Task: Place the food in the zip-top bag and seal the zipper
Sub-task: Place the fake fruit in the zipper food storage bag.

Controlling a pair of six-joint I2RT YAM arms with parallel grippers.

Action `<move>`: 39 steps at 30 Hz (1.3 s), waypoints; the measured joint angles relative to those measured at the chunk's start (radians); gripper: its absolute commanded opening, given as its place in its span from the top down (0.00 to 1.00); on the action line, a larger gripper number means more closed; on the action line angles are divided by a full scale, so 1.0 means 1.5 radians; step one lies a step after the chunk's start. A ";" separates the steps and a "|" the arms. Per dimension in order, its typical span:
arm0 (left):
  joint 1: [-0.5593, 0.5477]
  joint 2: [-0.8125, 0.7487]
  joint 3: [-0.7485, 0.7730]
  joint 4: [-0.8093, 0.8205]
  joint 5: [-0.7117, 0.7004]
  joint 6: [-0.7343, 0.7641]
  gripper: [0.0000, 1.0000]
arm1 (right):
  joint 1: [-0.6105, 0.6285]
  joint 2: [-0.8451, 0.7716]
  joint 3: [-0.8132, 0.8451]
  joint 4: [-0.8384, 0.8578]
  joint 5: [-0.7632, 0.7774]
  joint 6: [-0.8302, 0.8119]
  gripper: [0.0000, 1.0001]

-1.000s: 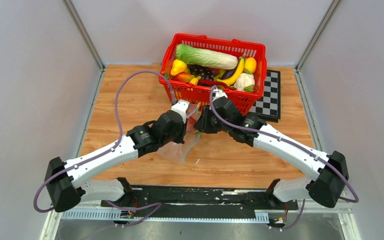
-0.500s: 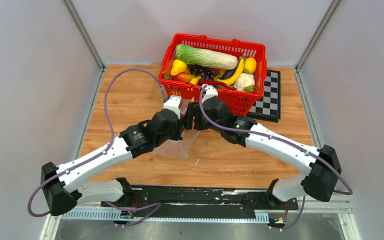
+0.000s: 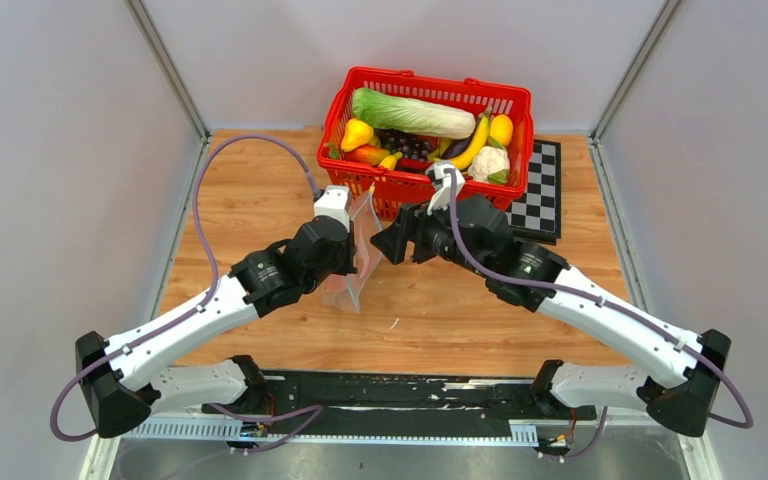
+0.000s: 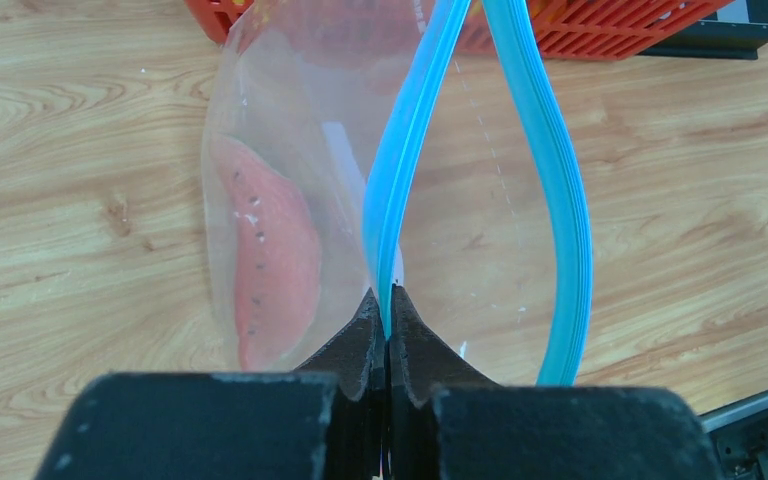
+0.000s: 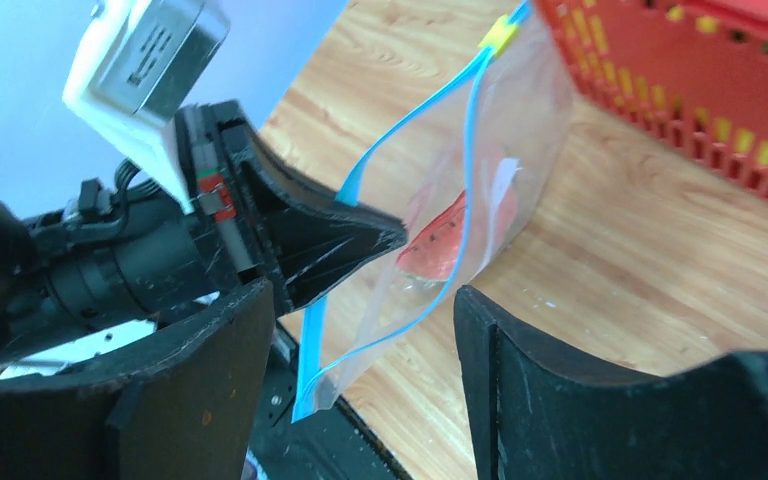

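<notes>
The clear zip-top bag [image 4: 290,120] hangs over the table with its mouth open. A red watermelon slice [image 4: 270,260] of the food lies inside it. My left gripper [image 4: 388,296] is shut on one lip of the teal zipper [image 4: 400,170]; the other lip [image 4: 555,200] bows away to the right. My right gripper [image 5: 360,330] stands open facing the bag [image 5: 520,120], with its lower corner between the fingers and touching neither. From above, the bag [image 3: 357,262] sits between the left gripper [image 3: 348,248] and the right gripper [image 3: 388,240]. More food, such as a banana [image 3: 470,148], lies in the basket.
The red basket [image 3: 428,190] stands just behind both grippers, holding a long cabbage [image 3: 410,113], a cauliflower [image 3: 488,162] and yellow fruits [image 3: 357,133]. A checkerboard [image 3: 536,205] lies to its right. Grey walls close in the table on three sides.
My right gripper's jaws have spread open. The left gripper has carried the bag a little left and toward the basket.
</notes>
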 measured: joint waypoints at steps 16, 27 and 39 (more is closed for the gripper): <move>0.002 -0.008 -0.013 0.021 0.021 0.014 0.74 | -0.058 0.194 -0.001 -0.017 -0.083 0.031 1.00; 0.002 -0.017 -0.018 0.012 0.034 0.059 0.62 | -0.063 0.197 0.007 -0.008 -0.106 0.036 1.00; 0.002 -0.017 -0.004 -0.007 0.055 0.074 0.70 | -0.072 0.198 0.007 -0.003 -0.117 0.037 1.00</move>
